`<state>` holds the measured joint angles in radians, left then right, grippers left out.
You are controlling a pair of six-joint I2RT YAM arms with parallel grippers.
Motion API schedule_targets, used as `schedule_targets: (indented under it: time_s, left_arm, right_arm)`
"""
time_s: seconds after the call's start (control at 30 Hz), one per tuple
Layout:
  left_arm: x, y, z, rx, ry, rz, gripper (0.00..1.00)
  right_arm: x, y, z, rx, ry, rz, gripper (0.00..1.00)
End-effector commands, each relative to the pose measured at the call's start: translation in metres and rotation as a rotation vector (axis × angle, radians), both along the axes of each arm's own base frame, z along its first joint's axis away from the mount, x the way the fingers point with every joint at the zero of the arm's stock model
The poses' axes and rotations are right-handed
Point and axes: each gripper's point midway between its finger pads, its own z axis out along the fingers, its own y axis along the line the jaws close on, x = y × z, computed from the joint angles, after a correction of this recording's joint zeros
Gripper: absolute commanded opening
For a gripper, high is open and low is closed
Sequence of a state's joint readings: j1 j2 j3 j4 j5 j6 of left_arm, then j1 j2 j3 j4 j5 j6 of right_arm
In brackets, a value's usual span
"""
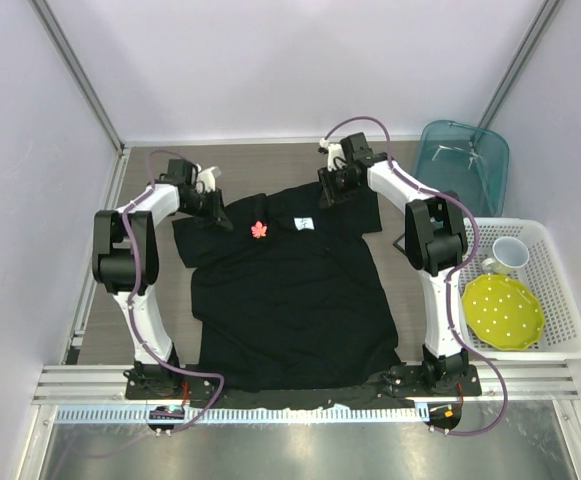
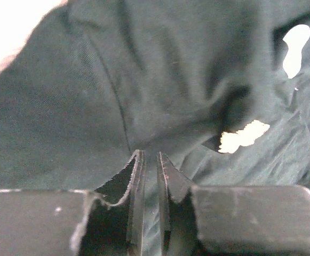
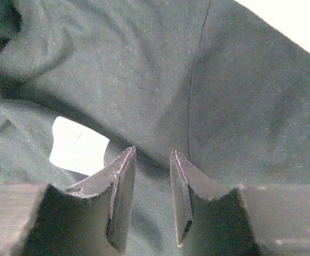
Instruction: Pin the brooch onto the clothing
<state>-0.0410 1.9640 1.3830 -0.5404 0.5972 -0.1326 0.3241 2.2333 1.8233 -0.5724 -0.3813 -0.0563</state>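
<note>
The brooch (image 1: 259,229) lay on the T-shirt (image 1: 290,300), at the chest, left of the label (image 1: 303,223). The right gripper (image 3: 152,154) stood part-open and empty. The left gripper (image 2: 150,154) was nearly closed, its hold untellable. Keeping the fabric taut would likely help pinning.

Overhead: bright, even, sharp; faint shadows.
Wrist views: dim, grainy; shirt (image 2: 144,80) beyond jaws soft.
Glare: label (image 3: 77,144) left of right jaws blown white.

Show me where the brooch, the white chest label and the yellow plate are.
brooch (image 1: 259,230), top view, centre of the red leaf.
white label (image 1: 304,224), top view, middle of the square.
yellow plate (image 1: 503,311), top view, bare dotted face.
</note>
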Motion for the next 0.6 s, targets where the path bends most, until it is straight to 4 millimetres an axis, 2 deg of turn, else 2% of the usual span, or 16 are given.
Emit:
schedule_targets:
  time_s: [0.0, 0.17, 0.27, 0.4, 0.5, 0.57]
  left_arm:
    - [0.001, 0.012, -0.021, -0.016, 0.083, 0.083, 0.14]
    - [-0.007, 0.066, -0.045, 0.105, 0.163, 0.197, 0.07]
    - [-0.01, 0.092, -0.051, 0.156, 0.174, 0.237, 0.05]
    - [-0.002, 0.122, -0.051, 0.191, 0.155, 0.289, 0.04]
    - [0.007, 0.135, -0.05, 0.189, 0.138, 0.314, 0.03]
    - [0.009, 0.131, -0.049, 0.165, 0.138, 0.298, 0.03]
  right_arm:
    - [0.001, -0.015, -0.014, -0.02, 0.01, -0.004, 0.38]
    - [-0.007, -0.056, -0.034, -0.097, 0.047, -0.065, 0.38]
    - [-0.009, -0.078, -0.04, -0.142, 0.057, -0.106, 0.37]
    - [-0.004, -0.106, -0.043, -0.208, 0.045, -0.169, 0.37]
    - [0.004, -0.113, -0.04, -0.225, 0.028, -0.19, 0.38]
    - [0.007, -0.111, -0.036, -0.212, 0.017, -0.189, 0.38]
